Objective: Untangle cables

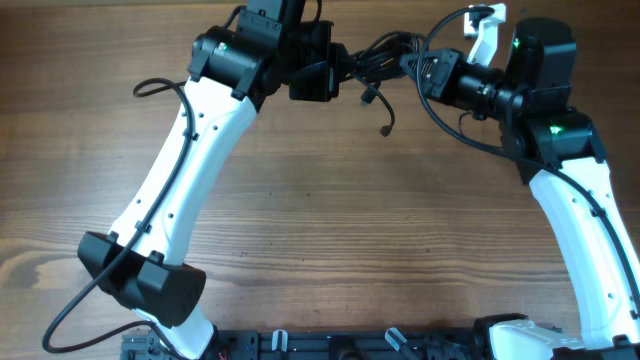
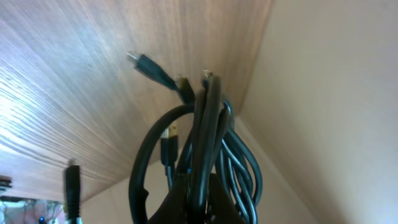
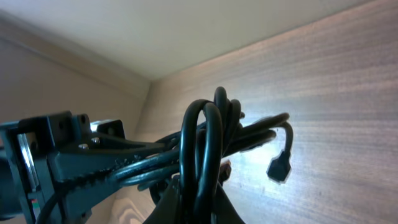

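1. Jaws of the left gripper [image 1: 342,70], upper middle of the overhead frame, are closed on the cables [image 1: 385,48]. In the left wrist view the cords rise from between its fingers [image 2: 180,202] at the bottom edge.
2. The right gripper [image 1: 415,66], just right of that bundle, is clamped on the same cables from the opposite side. In the right wrist view two tall loops stand up out of its grip at bottom centre.
3. The cables form one dark knot held between the two grippers, near the top edge of the overhead frame.
4. Two loose ends hang below the knot: a short end [image 1: 368,97] and a longer end [image 1: 386,130], each tipped with a small plug.
5. In the right wrist view a hooked plug [image 3: 280,169] curls down right of centre, and the left gripper shows at the left edge with cords running into it.
6. In the left wrist view a slim plug [image 2: 149,67] points toward the upper left.
7. The wooden table [image 1: 320,220] fills the overhead frame, and a pale wall [image 2: 336,93] fills the right of the left wrist view.
8. A thick black cable [image 1: 150,88] loops beside the left arm [image 1: 190,170] at upper left.
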Robot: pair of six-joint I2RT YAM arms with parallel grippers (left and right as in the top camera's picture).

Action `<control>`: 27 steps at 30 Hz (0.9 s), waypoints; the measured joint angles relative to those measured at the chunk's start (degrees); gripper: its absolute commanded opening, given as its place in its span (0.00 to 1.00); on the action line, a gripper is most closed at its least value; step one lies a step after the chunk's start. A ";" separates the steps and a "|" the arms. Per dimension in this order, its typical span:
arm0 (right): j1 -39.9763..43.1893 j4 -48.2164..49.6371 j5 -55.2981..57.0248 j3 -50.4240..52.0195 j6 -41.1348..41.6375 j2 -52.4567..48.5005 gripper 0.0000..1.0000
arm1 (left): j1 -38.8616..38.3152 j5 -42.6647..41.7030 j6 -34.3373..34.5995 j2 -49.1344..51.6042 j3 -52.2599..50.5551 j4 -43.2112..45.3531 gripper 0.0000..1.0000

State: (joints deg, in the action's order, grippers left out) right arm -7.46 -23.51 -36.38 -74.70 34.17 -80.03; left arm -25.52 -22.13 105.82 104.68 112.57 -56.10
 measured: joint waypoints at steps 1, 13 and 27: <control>-0.02 -2.71 -0.44 -0.04 -1.05 0.00 0.04 | -0.26 1.66 -0.76 0.00 0.00 -2.32 0.04; 3.41 -44.35 -2.47 -3.76 -34.42 0.00 0.04 | -1.75 26.95 -38.69 0.02 0.00 -6.45 0.04; 0.55 -18.43 -2.12 -3.43 -19.52 0.00 0.60 | -0.13 8.50 -3.48 0.02 0.00 -2.91 0.04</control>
State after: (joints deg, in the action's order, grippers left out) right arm -6.92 -41.93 -38.50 -78.13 14.66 -80.03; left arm -25.65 -13.63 102.35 104.71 112.57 -59.00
